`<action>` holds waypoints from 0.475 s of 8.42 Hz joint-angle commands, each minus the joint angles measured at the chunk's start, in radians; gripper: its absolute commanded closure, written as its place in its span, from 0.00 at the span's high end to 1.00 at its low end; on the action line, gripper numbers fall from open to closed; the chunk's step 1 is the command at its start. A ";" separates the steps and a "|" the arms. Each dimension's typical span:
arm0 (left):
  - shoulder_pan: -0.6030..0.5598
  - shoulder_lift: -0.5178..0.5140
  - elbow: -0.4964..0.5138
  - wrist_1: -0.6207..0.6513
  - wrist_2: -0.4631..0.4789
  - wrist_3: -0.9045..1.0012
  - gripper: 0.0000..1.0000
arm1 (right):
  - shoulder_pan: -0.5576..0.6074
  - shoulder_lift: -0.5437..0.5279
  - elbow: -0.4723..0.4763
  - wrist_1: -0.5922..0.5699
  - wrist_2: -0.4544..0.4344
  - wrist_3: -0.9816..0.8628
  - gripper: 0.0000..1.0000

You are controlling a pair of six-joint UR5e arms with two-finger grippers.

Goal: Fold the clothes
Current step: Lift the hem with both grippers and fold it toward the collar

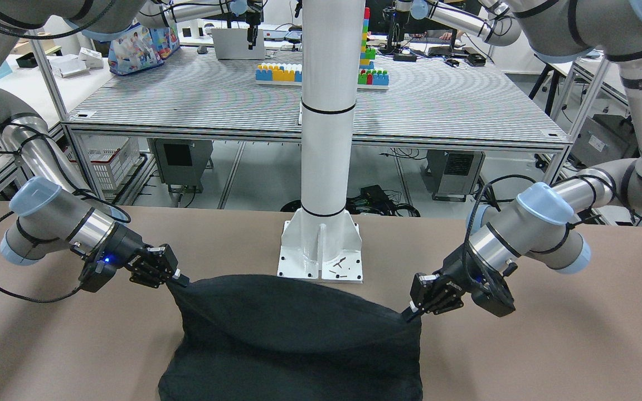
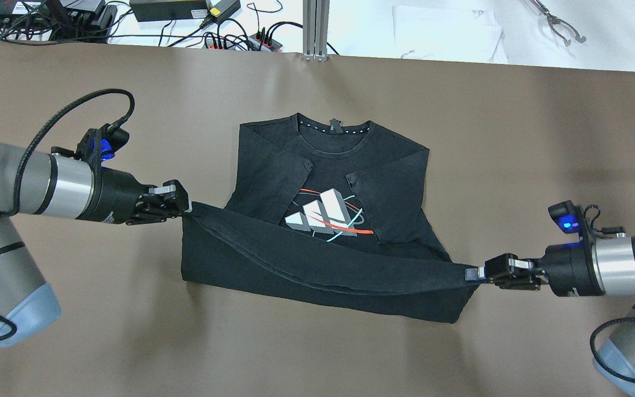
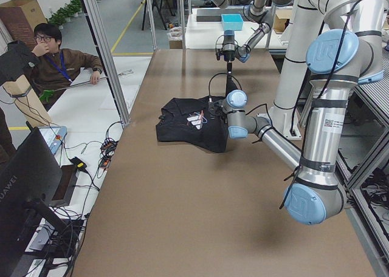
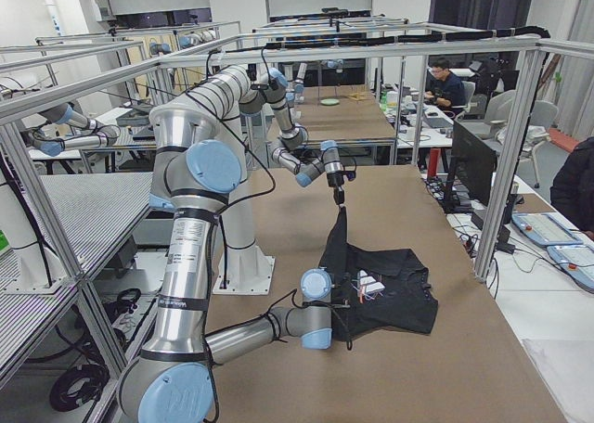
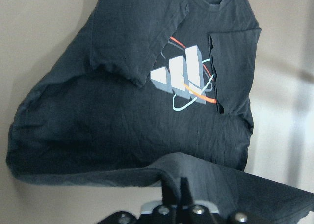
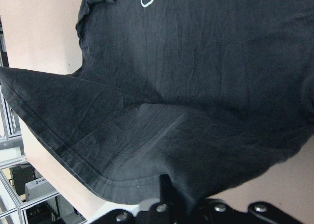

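Observation:
A black T-shirt [image 2: 405, 165] lies face up on the brown table, collar at the far side, both sleeves folded in over a white, red and teal chest logo [image 2: 323, 215]. My left gripper [image 2: 185, 207] is shut on one corner of the bottom hem. My right gripper [image 2: 469, 273] is shut on the other corner. The hem [image 2: 317, 270] is lifted off the table and stretched between them, sagging over the lower body. In the front view the left gripper [image 1: 410, 314] is on the right and the right gripper [image 1: 181, 280] on the left. The wrist views show the shirt [image 5: 147, 121] and the hem [image 6: 122, 150] close up.
The white post's base plate [image 1: 321, 250] stands just behind the shirt on the robot's side. Cables and power bricks [image 2: 185, 22] and a white sheet [image 2: 447, 33] lie beyond the far table edge. An operator [image 3: 55, 58] sits off that edge.

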 commanded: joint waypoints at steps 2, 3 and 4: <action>-0.092 -0.154 0.207 0.003 -0.009 0.017 0.00 | 0.146 0.169 -0.072 -0.234 -0.013 -0.152 0.00; -0.104 -0.177 0.244 0.003 -0.006 0.026 0.00 | 0.177 0.224 -0.083 -0.323 -0.016 -0.190 0.00; -0.126 -0.184 0.270 0.003 -0.007 0.051 0.00 | 0.200 0.269 -0.100 -0.380 -0.034 -0.209 0.00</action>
